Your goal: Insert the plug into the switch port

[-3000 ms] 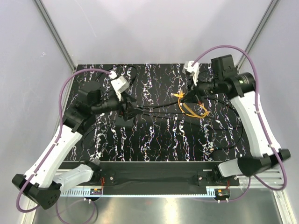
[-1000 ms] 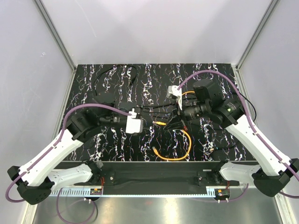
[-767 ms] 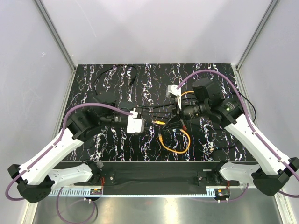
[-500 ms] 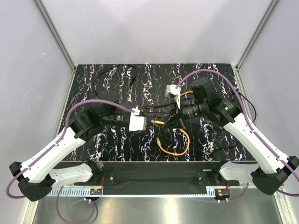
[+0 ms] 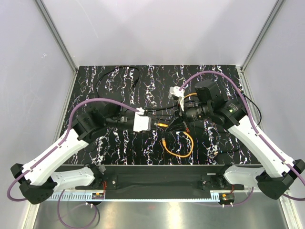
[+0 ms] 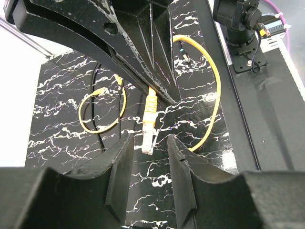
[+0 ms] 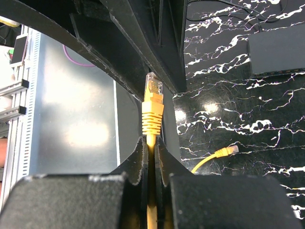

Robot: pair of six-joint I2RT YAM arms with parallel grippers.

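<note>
Right gripper [image 7: 151,141] has its two fingers pressed together on the orange cable [image 6: 218,90], just behind the plug [image 7: 152,107]. We see the plug stick out past the fingertips, pointing to the left. Left gripper [image 6: 149,142] has its fingers only a little apart, one on each side of the plug, and they do not touch it. We see the black box [image 7: 274,53] lying flat on the table [image 5: 157,86], well apart from the plug, off to the upper right in the right wrist view. We cannot see its port.
</note>
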